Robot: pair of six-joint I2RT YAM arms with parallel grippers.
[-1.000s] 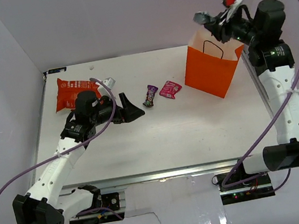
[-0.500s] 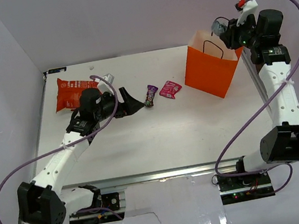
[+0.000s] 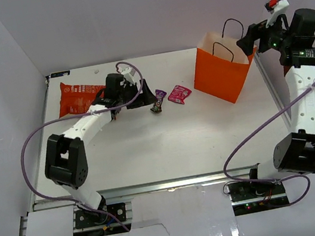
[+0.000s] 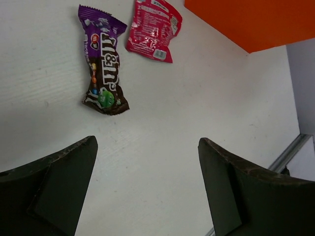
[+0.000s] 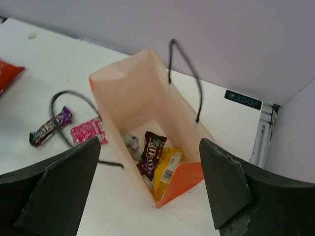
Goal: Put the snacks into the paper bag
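Left wrist view shows "m&m's" lettering on the purple wrapper [image 4: 102, 61].

Handles [image 5: 170, 61] flank open paper bag [image 5: 123, 93] mouth

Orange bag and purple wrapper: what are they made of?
The orange bag looks like matte paper: stiff flat walls, sharp folds, standing upright. The purple wrapper is probably thin plastic film: slightly shiny, wrinkled, with a zigzag-cut end.

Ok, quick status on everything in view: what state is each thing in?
Paper bag: upright, open, some snacks inside.
Purple candy pack: flat on table, not grasped.
Pink candy pack: flat on table, beside the purple one.
Chip bag: lying on table.
Left gripper: open, empty.
Right gripper: open, empty.
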